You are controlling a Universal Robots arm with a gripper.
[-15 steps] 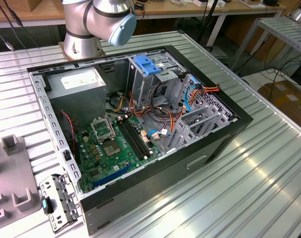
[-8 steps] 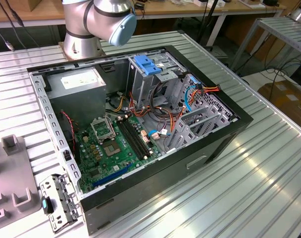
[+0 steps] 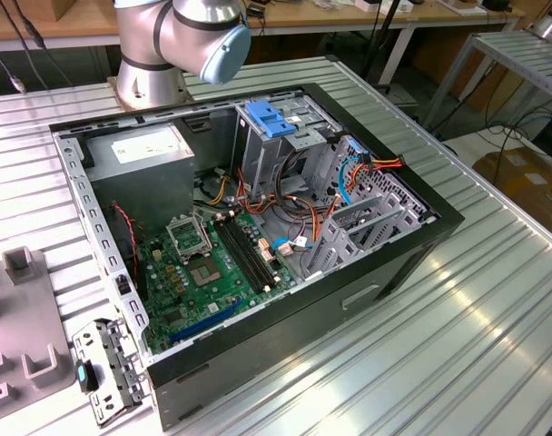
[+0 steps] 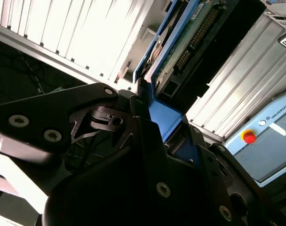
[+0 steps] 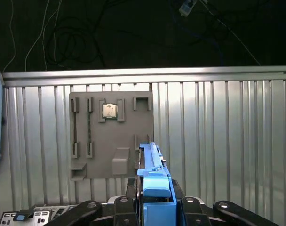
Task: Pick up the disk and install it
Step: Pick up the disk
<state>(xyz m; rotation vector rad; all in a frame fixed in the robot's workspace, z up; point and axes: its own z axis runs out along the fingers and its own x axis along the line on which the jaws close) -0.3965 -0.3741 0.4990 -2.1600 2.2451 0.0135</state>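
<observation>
Hand (image 5: 155, 203) is seen clamped on the disk (image 5: 154, 169); the disk is gripped across its blue rails and held on edge, clear of the tabletop (image 5: 218, 136), over the near edge of the grey fixture plate (image 5: 112, 136).

Step in hand is judged to be the carry of the disk toward the case (image 3: 285, 350). For this to be done well, the clamp should be kept firm and square on the rails, so that the disk is not allowed to pivot between the fingers; the tilt of the disk should be held constant; the orange cables (image 3: 323, 227) by the drive cage (image 3: 367, 227) should be given a wide berth, since a snag is judged likely there.

Views compared:
- In the first wrist view the disk is shown edge-on; a chip (image 5: 109, 110) is seen seated in the plate beyond it.
- In the second wrist view the green circuit-board face of the disk (image 4: 180, 52) is shown; the dark fingers (image 4: 145, 141) of the hand (image 4: 164, 125) are seen closed against the blue rail; a red button (image 4: 249, 137) is seen beyond.
- In the exterior view the open case is laid out, with its motherboard (image 3: 203, 263) and a blue latch (image 3: 270, 119) at its far side; the arm's base (image 3: 158, 54) is seen beyond it.
</observation>
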